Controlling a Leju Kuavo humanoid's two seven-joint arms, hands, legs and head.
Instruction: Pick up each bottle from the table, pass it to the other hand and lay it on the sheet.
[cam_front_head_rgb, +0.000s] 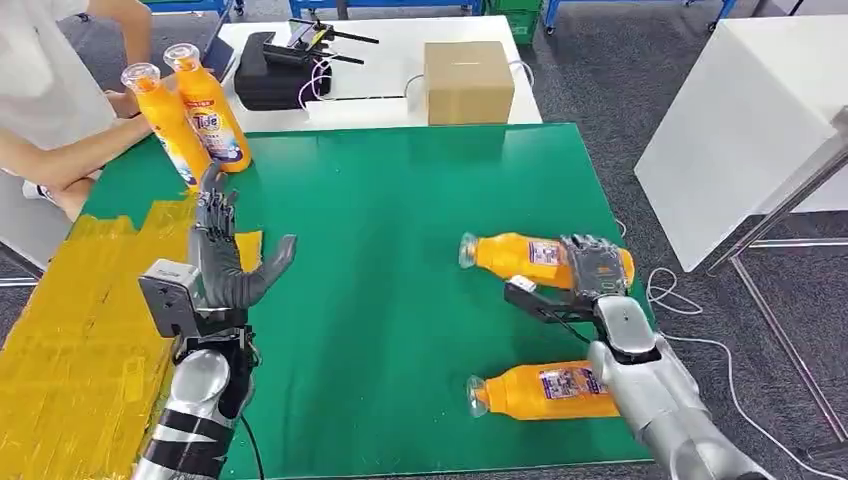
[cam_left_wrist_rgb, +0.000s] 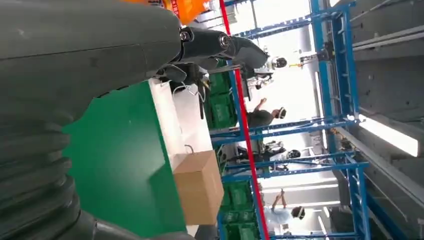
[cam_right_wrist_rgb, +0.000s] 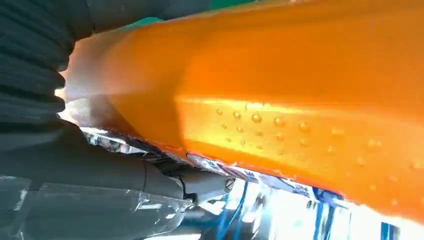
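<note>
— Four orange bottles, is it? Where is the one being handled?

— Yes, four. The far lying bottle (cam_front_head_rgb: 520, 255) rests on its side on the green table (cam_front_head_rgb: 400, 300), cap pointing to the robot's left, and the right hand (cam_front_head_rgb: 592, 268) is wrapped over its base end, fingers curled around it. In the right wrist view that bottle (cam_right_wrist_rgb: 280, 100) sits tight against the hand, dotted with small moulded bumps. Whether it is lifted clear of the table, I cannot tell.

— And the others?

— A near lying bottle (cam_front_head_rgb: 545, 390) is also on its side, closer to the robot, partly behind the right forearm. Two standing bottles (cam_front_head_rgb: 195, 115) are at the far left corner, where a person's arm (cam_front_head_rgb: 70, 155) reaches beside them.

— The left hand?

— The left hand (cam_front_head_rgb: 228, 262) is raised, palm facing away from the robot, fingers spread wide, thumb out, holding nothing. It hangs above the edge of the yellow sheet (cam_front_head_rgb: 80, 340), which covers the table's left side.

— Anything behind?

— A cardboard box (cam_front_head_rgb: 468, 82) and a black case (cam_front_head_rgb: 275, 70) with cables on the white table (cam_front_head_rgb: 390, 60).
</note>
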